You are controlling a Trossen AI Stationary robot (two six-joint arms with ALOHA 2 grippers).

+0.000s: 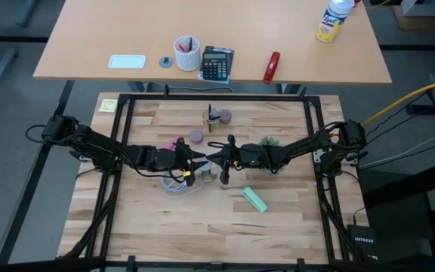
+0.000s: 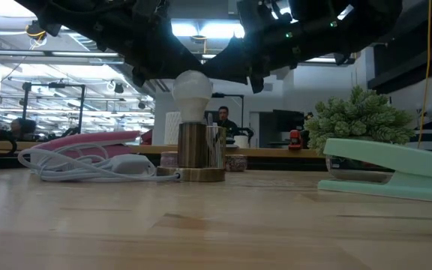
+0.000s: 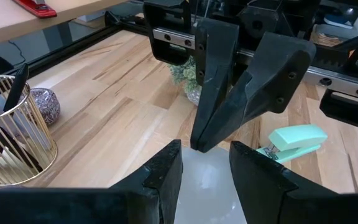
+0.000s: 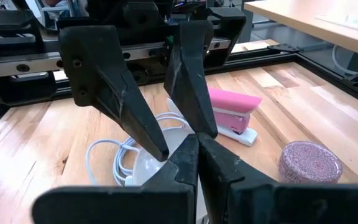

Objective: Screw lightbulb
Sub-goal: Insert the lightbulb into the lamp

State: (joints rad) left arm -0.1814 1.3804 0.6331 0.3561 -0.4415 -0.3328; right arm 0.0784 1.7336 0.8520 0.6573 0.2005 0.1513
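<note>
The left claw (image 3: 201, 177) hovers empty above the lightbulb's frosted dome, fingers part open. The right claw (image 4: 197, 165) meets it tip to tip, fingers pressed shut above the dome. Under the claws, the bulb stands upright in a brass socket (image 2: 201, 152) on the table (image 1: 202, 227). Beyond the right claw lies a mint-green stapler (image 1: 254, 199); beyond the left, a coiled white cable (image 2: 88, 163).

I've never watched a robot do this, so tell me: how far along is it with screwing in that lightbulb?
The lightbulb already stands upright in the socket mid-table, so placing it looks done. In hand: nothing; the left gripper has its fingers part open above the bulb's white top, while the right gripper, shut, has its tips above the bulb, at the left gripper's fingertips. Still to do: twisting it fully home. How deep the thread sits cannot be seen.
</note>
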